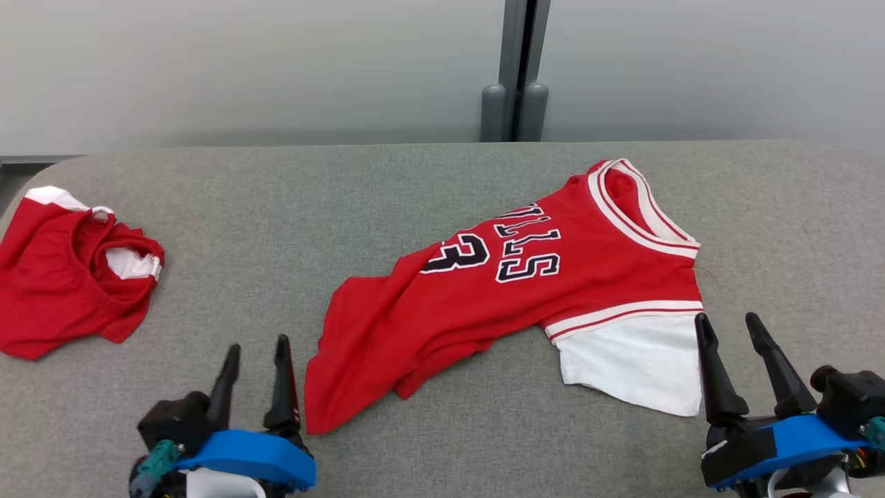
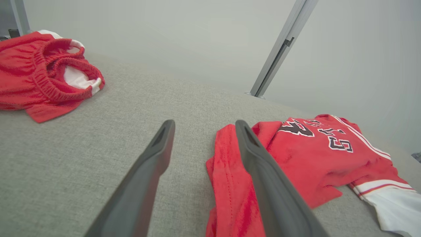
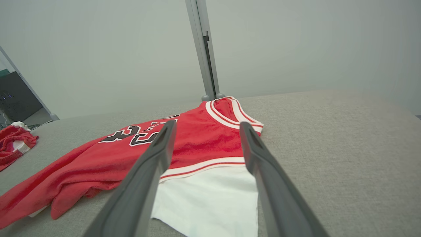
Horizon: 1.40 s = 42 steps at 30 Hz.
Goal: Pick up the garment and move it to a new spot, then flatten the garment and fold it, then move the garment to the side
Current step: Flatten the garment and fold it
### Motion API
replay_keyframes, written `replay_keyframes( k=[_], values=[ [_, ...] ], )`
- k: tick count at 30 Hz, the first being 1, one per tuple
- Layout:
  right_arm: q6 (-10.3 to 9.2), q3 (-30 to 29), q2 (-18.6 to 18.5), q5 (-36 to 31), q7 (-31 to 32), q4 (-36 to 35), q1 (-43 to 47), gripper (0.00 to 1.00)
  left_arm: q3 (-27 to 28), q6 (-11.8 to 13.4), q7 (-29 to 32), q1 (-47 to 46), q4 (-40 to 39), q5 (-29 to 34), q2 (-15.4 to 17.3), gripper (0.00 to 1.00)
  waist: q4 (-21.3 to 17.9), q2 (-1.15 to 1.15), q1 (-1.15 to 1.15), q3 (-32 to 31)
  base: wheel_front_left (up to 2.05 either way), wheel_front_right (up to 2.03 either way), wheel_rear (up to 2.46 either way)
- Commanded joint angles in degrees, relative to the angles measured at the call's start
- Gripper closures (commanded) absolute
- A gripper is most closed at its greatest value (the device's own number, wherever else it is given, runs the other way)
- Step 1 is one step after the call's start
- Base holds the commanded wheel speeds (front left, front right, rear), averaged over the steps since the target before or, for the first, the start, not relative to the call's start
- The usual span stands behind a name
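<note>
lying diagonally: jersey [image 1: 525, 290] | collar [image 1: 643, 200] far right, hem [image 1: 325, 394] near left | left claw [image 1: 258, 342], right claw [image 1: 724, 316] spread

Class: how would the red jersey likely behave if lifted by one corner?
Probably floppy: the red jersey lies creased and bunched. Likely light, since the cloth looks thin. Pushed, it would probably rumple on the textured grey surface.

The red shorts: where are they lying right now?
In the head view the red shorts lie crumpled at the far left of the grey table, apart from the jersey, left of the left gripper.
</note>
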Motion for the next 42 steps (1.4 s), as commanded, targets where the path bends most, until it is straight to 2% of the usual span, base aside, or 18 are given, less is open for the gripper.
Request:
replay_keyframes(
  k=[1,9,14,23,29,42],
  values=[
    [0.03,-0.3,-0.1,0.1,-0.4,0.1,0.9,0.00,1.1,0.0,-0.8,-0.8,-1.1,1.0,0.6,0.00,-0.4,0.00,0.00,-0.4,0.00,0.00,0.00],
    [0.03,-1.2,-0.1,0.1,-1.0,2.2,2.0,0.00,4.6,-1.2,-1.2,2.0,-8.3,9.7,3.3,0.00,-1.1,0.00,0.00,-2.2,0.00,0.00,0.00],
    [0.03,-2.1,-0.1,0.3,-1.0,4.1,2.8,0.00,4.7,-2.5,-1.2,4.6,-7.9,12.9,3.8,0.00,-1.4,0.00,0.00,-4.3,0.00,0.00,0.00],
    [0.03,-3.1,-0.1,-0.4,-1.6,4.9,4.1,0.00,5.5,-1.7,-0.6,8.0,-7.3,13.5,3.3,0.00,-1.4,0.00,0.00,-6.5,0.00,0.00,0.00],
    [0.03,-3.6,-0.1,-0.6,-1.5,5.0,4.2,0.00,5.6,-1.1,2.0,8.8,-8.0,12.2,3.5,0.00,-1.2,0.00,0.00,-6.7,0.00,0.00,0.00],
    [0.03,-3.7,-0.1,0.2,-1.3,5.5,3.9,0.00,4.4,-0.3,3.4,9.5,-9.8,11.7,3.0,0.00,-1.3,0.00,0.00,-6.4,0.00,0.00,0.00]
  ],
)
